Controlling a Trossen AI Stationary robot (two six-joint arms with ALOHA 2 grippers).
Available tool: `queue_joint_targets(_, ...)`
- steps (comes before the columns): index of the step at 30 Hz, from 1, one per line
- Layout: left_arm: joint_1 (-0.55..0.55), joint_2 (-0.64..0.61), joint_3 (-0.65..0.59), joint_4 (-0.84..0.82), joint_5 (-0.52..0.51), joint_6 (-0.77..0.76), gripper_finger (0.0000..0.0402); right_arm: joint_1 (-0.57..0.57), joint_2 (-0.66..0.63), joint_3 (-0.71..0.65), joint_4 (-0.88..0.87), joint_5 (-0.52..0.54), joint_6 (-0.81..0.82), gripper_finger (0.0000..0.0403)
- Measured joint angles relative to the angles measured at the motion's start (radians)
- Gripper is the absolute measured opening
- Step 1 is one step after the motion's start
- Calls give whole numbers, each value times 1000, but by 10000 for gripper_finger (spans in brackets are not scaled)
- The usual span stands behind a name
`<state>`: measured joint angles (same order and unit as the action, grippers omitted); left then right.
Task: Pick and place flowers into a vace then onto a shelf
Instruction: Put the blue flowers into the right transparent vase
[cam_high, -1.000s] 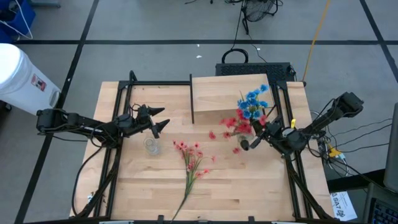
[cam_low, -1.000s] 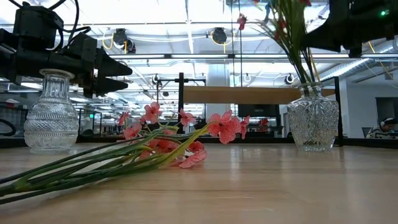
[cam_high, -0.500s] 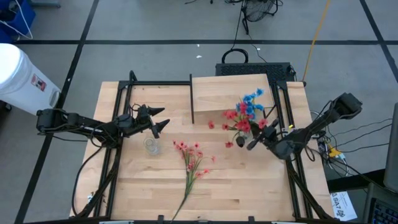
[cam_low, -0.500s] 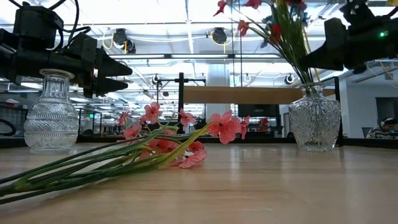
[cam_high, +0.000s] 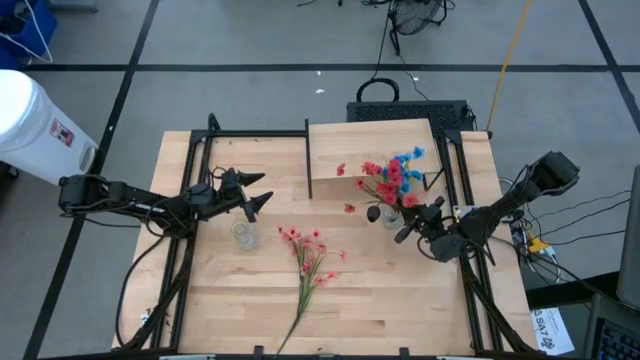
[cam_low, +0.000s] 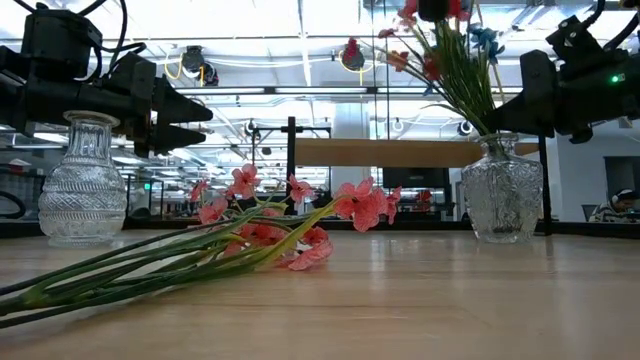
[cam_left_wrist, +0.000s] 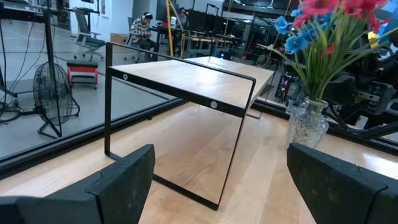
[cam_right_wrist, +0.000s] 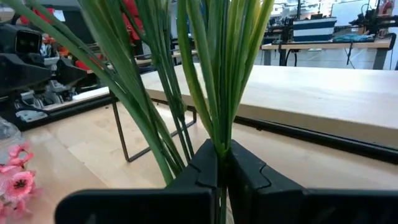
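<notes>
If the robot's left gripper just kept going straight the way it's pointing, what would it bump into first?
Probably the shelf. The left gripper hangs open over the table, pointing toward it, and the left wrist view looks straight at its black legs. The vase with flowers stands off to one side. Depth is hard to judge, so it might slip under the board.

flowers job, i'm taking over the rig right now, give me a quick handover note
Right gripper: shut on the stems of the red and blue bunch, which stands in the full vase beside the shelf.
Left gripper: open, holding nothing, above the empty vase.
Pink spray: lying flat mid-table.
Done: one bunch in a vase.
Left: release the bunch, put the pink spray in the empty vase, set the vases on the shelf.
</notes>
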<state>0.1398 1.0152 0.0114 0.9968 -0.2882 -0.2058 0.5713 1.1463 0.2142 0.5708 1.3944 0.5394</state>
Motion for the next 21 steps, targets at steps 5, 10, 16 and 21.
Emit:
queue_joint_targets(5, 0, 0, 0, 0, 0, 0, 365, 0, 7, 0, 6, 0, 25, 16)
queue_joint_targets(10, 0, 0, 0, 0, 0, 0, 365, 0, 8, 0, 13, -8, 19, 33)
queue_joint_targets(16, 0, 0, 0, 0, 0, 0, 365, 0, 9, -2, 102, -13, -79, 59)
queue_joint_targets(21, 0, 0, 0, 0, 0, 0, 365, 0, 9, -2, 239, -12, -242, 96)
